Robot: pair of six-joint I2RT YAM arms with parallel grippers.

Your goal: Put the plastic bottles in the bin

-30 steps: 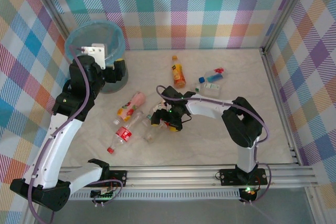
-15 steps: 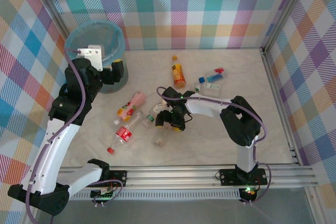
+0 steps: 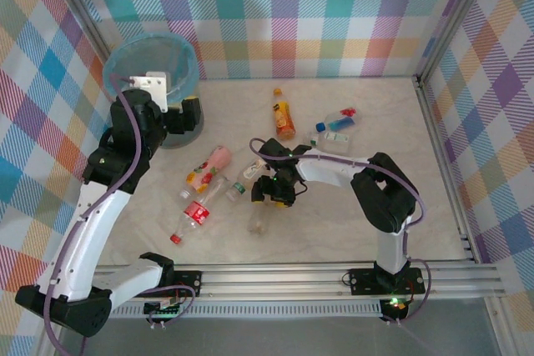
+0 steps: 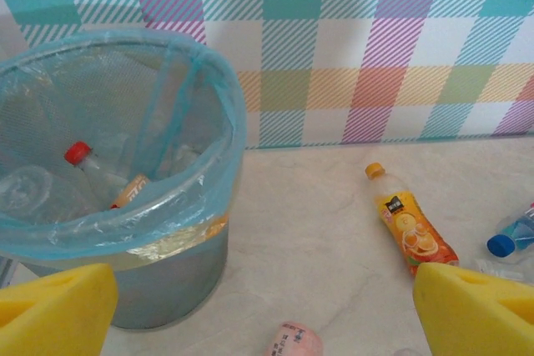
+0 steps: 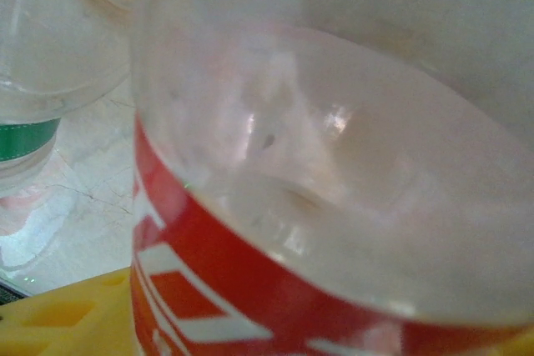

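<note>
Light-blue-lined round waste bin (image 4: 179,273), far left, holds at least one red-capped clear plastic bottle (image 4: 92,168); roughly eight small plastic bottles (image 3: 193,214) lie on the table (image 3: 334,223); left gripper (image 4: 267,310) apart, empty; right gripper (image 3: 275,196) at red-labelled bottle (image 5: 250,289), grip unclear.

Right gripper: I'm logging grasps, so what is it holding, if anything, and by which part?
A clear red-labelled bottle sits between the right gripper's fingers at its labelled body; whether it is gripped cannot be told.

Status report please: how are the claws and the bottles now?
Left claw open, beside bin. Right claw around red-label bottle, grip unclear. Green-label bottle close beside it.
</note>
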